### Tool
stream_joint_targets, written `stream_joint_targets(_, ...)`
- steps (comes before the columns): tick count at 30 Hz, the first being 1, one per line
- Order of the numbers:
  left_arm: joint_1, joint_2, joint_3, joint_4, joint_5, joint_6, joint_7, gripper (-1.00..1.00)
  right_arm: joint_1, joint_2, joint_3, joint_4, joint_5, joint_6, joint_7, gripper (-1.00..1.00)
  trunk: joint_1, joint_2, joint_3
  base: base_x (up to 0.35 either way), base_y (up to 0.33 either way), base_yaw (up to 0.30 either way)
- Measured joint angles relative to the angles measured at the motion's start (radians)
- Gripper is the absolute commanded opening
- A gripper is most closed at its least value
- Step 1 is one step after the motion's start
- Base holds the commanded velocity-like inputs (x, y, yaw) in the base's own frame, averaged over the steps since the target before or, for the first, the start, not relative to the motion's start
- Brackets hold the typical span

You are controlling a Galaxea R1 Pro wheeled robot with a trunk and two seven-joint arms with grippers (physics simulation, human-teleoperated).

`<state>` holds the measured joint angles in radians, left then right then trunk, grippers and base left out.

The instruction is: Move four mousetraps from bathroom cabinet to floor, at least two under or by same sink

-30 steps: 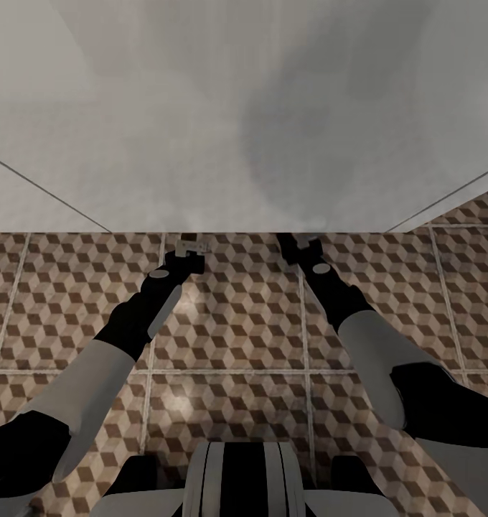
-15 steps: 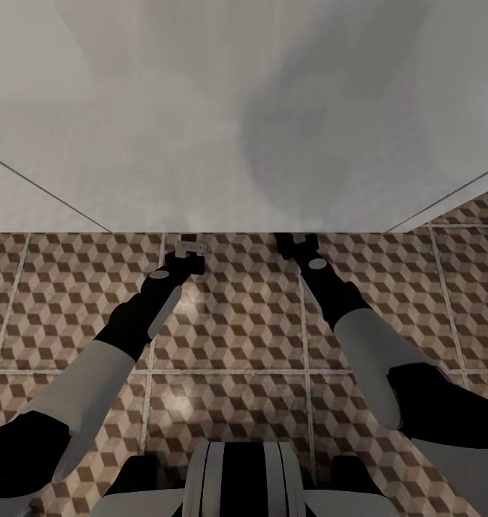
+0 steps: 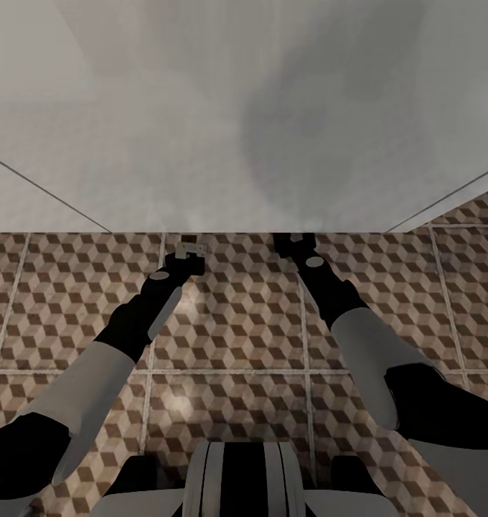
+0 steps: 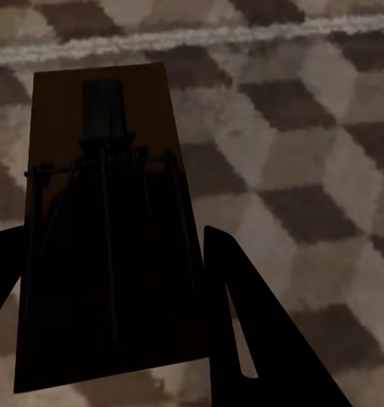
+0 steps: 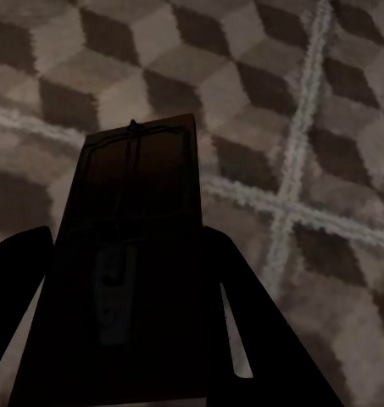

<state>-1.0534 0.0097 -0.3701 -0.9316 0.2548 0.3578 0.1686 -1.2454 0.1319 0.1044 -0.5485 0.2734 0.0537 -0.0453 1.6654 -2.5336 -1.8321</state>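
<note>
Brown-and-beige cube-tiled bathroom floor (image 3: pixel 230 323) under both arms, pale grey surface (image 3: pixel 201 108) overhanging ahead. At left, left gripper (image 4: pixel 115 339) clamped on one mousetrap (image 4: pixel 102 212), board lying between the dark fingers (image 4: pixel 242 322) above the tiles. At right, right gripper (image 5: pixel 128 339) clamped likewise on a second mousetrap (image 5: pixel 132 220). Against a second ago: right arm (image 3: pixel 337 294) edged slightly leftward, left arm (image 3: pixel 147 301) unchanged. Count: two mousetraps, two grippers.

Brown-beige cube-patterned bathroom floor (image 3: pixel 230 323)
</note>
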Motion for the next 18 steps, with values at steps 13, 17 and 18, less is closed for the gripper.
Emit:
stream_joint_targets(13, 0.000, 0.000, 0.000, -0.005, 0.000, 0.001, 0.000, -1.00, 0.000, 0.005, 0.000, 0.018, 0.000, 0.000, 0.000, -1.00, 0.000, 0.000, 0.000, 0.000, 0.000, 0.000)
stream_joint_targets(17, 0.000, 0.000, 0.000, -0.005, 0.000, 0.001, 0.000, -1.00, 0.000, 0.005, 0.001, 0.019, 0.000, 0.000, 0.000, -1.00, 0.000, 0.000, 0.000, 0.000, 0.000, 0.000)
stream_joint_targets(18, 0.000, 0.000, 0.000, -0.006, -0.001, 0.001, 0.000, -1.00, 0.000, 0.005, 0.001, 0.019, 0.000, 0.000, 0.000, -1.00, 0.000, 0.000, 0.000, 0.000, 0.000, 0.000)
